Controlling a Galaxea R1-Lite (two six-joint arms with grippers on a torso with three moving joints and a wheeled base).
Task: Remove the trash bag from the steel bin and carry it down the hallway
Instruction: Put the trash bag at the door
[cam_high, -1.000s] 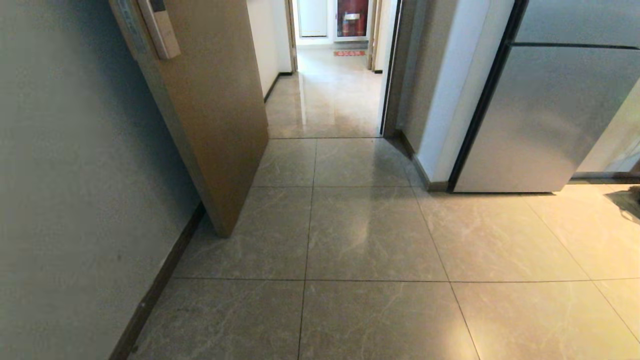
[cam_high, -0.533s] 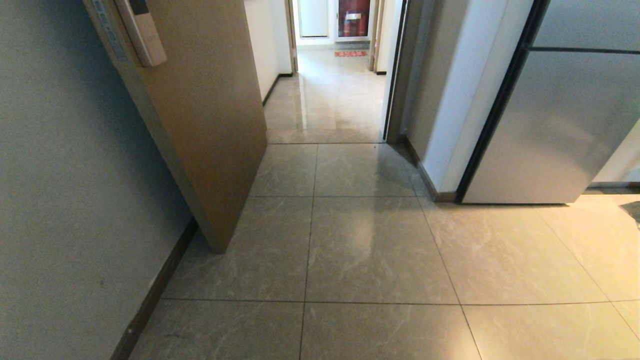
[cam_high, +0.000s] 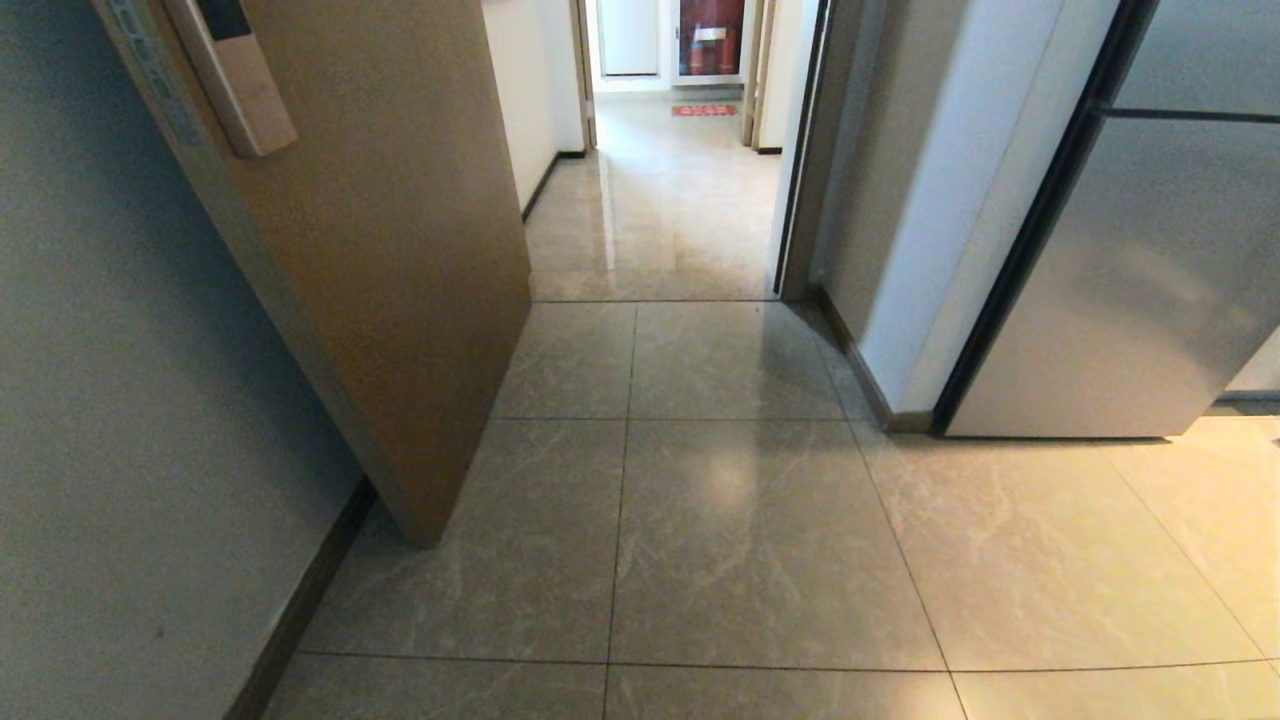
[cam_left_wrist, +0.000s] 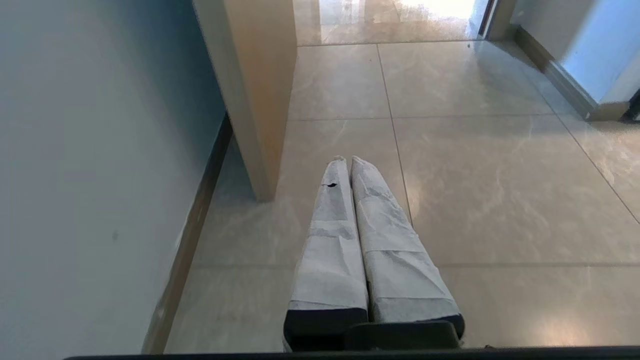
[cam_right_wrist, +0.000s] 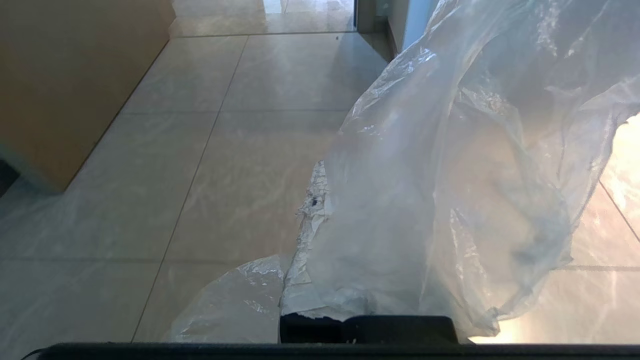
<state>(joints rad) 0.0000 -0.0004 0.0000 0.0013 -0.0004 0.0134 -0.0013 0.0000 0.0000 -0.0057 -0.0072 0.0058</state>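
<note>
Ahead of the right hand (cam_right_wrist: 320, 210), which is clamped on the trash bag (cam_right_wrist: 450, 175) draping over it, its fingers probably buried in plastic, lies the hallway (cam_high: 655, 200); steer centrally between open door (cam_high: 400, 250) and fridge (cam_high: 1130, 290), the left hand (cam_left_wrist: 345, 160) empty, pressed together.

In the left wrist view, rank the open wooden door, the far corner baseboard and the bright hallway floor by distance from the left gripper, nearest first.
1. Wooden door: its bottom edge stands just ahead of the left gripper, toward the wall side.
2. Corner baseboard: farther ahead, across the tiles on the opposite side.
3. Hallway floor: farthest, beyond the doorway.
</note>
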